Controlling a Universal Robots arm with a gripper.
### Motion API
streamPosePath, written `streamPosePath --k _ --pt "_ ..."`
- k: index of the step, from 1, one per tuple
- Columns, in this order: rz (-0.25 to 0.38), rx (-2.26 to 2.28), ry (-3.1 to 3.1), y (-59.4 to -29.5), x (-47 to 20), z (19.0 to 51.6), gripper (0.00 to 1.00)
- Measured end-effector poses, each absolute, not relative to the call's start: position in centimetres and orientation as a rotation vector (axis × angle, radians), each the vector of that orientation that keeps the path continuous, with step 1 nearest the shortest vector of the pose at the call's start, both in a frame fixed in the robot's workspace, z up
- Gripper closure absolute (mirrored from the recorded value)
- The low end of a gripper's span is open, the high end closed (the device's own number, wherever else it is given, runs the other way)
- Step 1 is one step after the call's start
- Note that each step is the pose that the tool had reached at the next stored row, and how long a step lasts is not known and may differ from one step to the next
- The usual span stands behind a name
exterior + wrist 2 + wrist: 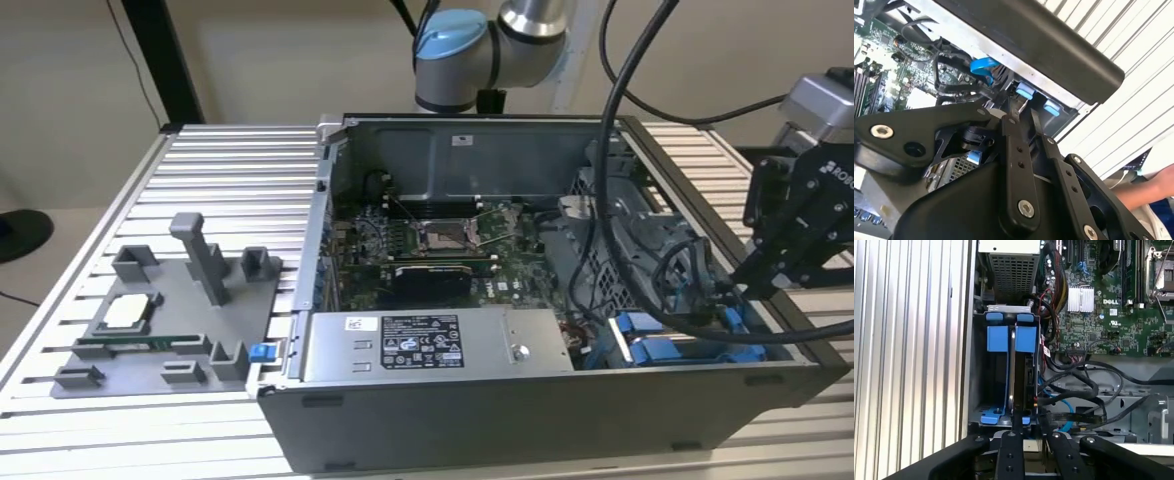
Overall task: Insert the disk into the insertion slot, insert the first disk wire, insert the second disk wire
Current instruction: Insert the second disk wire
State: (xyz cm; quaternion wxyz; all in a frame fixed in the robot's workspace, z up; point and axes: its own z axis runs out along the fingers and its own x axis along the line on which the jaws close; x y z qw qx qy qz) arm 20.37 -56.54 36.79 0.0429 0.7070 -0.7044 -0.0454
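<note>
progress: step 1 of 3 appears done or close to it. in the first wrist view the disk point(1013, 371) stands edge-on inside the insertion slot point(979, 407), with its blue frame lined up with the slot's blue parts. whether it is fully latched cannot be told. steps 2 and 3 are judged outstanding: a blue cable point(1066, 412) and several black cables point(1089, 390) lie just beside the slot, and no plug is seen seated on the disk.

claw point(1023, 115): poised right at the slot, by the disk's exposed edge. it is closed, but whether it is clamped on anything cannot be told.

containers: the open computer case point(534, 425) sits on the slatted surface point(227, 170). inside it, the slot with the disk is just beside the grey labelled box point(427, 345), on the exterior view's right of that box. the circuit board point(441, 240) lies beyond the box. outside the case, on the exterior view's left of the box, a grey fixture tray point(200, 345) carries 1 small square chip point(127, 312).
</note>
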Motion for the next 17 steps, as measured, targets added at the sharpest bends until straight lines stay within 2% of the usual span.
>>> streamPosePath --k 10,11,17 --pt "-0.139 2.154 -2.163 -56.16 20.43 36.79 1.00" --pt "-0.139 2.153 -2.164 -56.12 20.44 36.78 0.00" --pt "-0.148 2.142 -2.167 -55.98 20.44 36.31 0.00"
